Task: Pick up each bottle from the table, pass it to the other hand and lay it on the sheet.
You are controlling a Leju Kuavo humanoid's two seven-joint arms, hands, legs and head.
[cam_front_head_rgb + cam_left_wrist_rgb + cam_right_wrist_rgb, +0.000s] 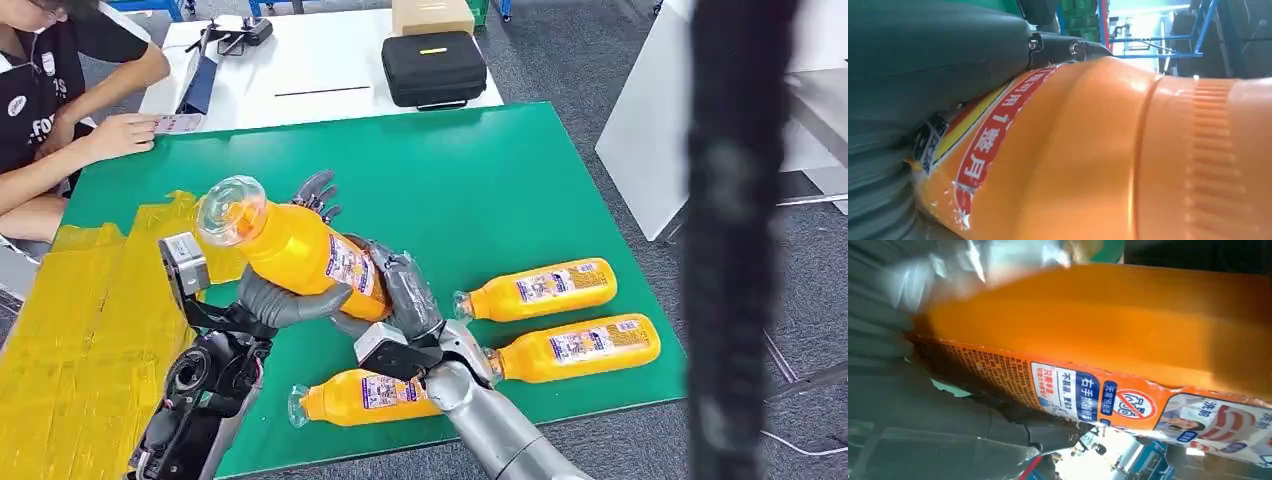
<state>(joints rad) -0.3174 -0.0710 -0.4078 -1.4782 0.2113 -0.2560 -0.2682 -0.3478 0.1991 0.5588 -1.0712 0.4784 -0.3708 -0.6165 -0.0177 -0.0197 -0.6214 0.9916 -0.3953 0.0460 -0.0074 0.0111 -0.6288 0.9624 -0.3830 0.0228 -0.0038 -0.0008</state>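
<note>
On the label of the held orange bottle [1088, 165], large white Chinese characters on a red band are seen in the left wrist view; "用", "1" and "月" can be made out, the rest being cut off or turned. In the right wrist view, the same bottle's label [1083, 390] carries a blue panel on which "右手" can be read, with smaller lines of Chinese beside it that are too fine to be read reliably, and a red circular prohibition sign [1135, 406] is printed next to it. On the black shirt [40, 110] of the seated person, white letters "FO" are visible, the remainder being hidden.
</note>
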